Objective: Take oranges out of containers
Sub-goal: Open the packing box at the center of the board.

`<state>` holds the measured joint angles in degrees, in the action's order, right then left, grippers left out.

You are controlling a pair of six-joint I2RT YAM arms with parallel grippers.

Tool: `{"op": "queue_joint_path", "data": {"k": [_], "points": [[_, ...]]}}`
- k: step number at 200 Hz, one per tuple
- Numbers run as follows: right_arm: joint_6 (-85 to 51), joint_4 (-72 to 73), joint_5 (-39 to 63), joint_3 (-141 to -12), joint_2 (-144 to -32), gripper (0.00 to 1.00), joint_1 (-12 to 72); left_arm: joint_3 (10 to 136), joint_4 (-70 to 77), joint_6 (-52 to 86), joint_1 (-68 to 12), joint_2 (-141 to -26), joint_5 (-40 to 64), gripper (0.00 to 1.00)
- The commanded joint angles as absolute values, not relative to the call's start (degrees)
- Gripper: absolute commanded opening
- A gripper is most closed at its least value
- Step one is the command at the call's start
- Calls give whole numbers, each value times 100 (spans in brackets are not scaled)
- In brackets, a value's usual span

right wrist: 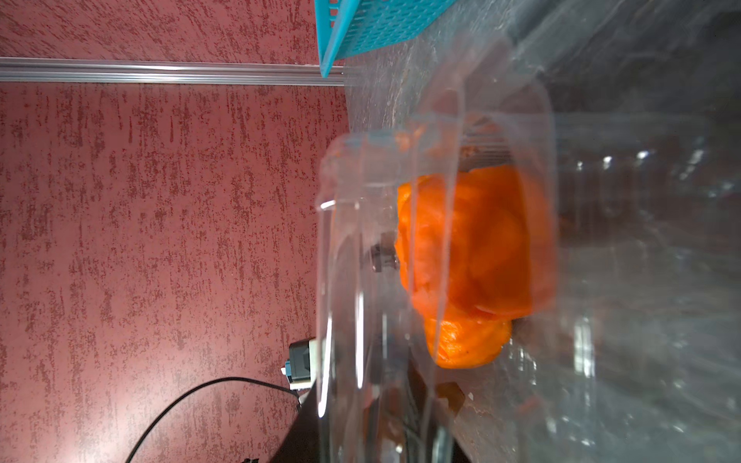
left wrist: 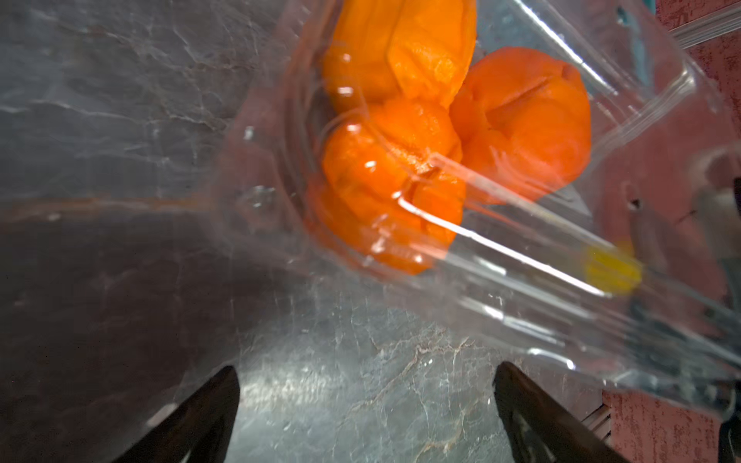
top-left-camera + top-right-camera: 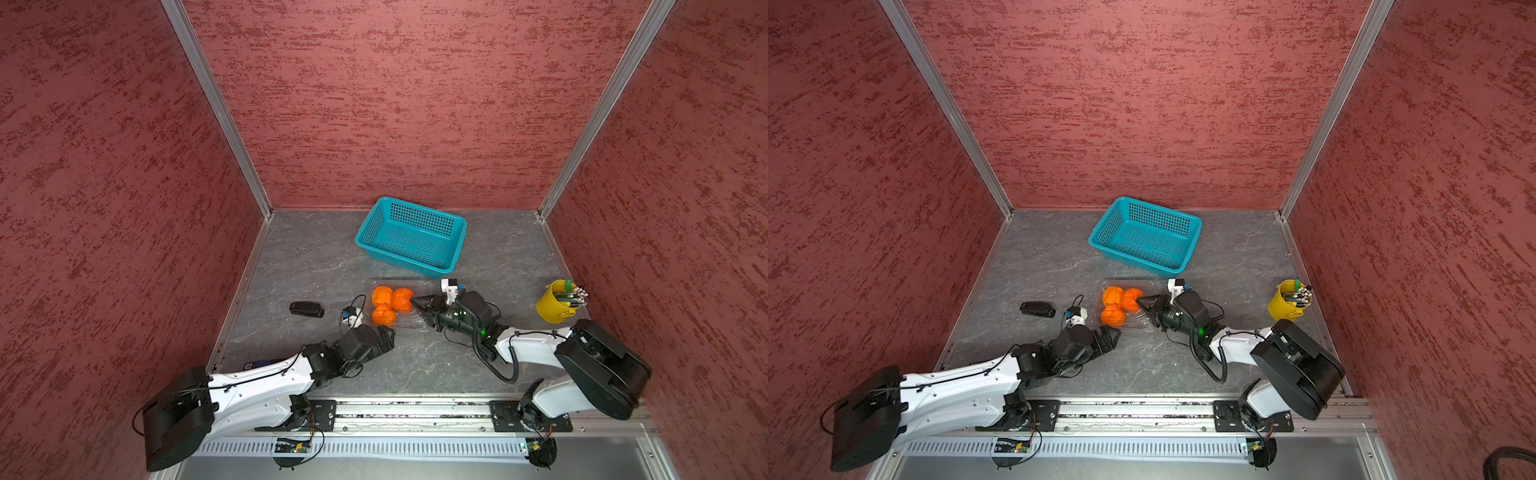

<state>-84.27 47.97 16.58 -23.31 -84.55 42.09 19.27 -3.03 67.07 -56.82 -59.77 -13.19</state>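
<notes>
Both top views were bright and evenly lit from overhead. They were sharp at centre, with the wall rails (image 3: 216, 104) splaying outward from wide-angle distortion. The arms cast only soft, short shadows on the desk (image 3: 316, 257).

In the left wrist view, white glare streaked the clear container (image 2: 521, 256) and the oranges (image 2: 393, 188) looked slightly soft. A broad dark shadow covered part of the desk, and the left tool (image 2: 367, 373) was blurred.

In the right wrist view the container and oranges were smeared and out of focus, while the wall (image 1: 160, 220) was crisp with a pale glow.
</notes>
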Motion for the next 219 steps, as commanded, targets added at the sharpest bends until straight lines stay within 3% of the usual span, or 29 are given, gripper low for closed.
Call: {"op": "queue_joint_path", "data": {"k": [1,90,147,190,219], "points": [[-8805,5054,1363,-2474,-8508,28,4304,2125,600,6443,-5606,-6233,-1112,100],[-8861,5206,1465,-2452,-8554,28,4363,2204,774,6452,-5539,-6499,-1376,100],[-8914,5189,1503,-2409,-8593,20,4491,2650,279,6762,-5440,-7125,-1444,95],[-9063,5379,1513,-2373,-8659,19,4513,2799,-246,6970,-5405,-7248,-1520,77],[-9182,5483,1468,-2338,-8558,19,4518,2800,-931,7214,-5394,-7250,-1606,55]]}}
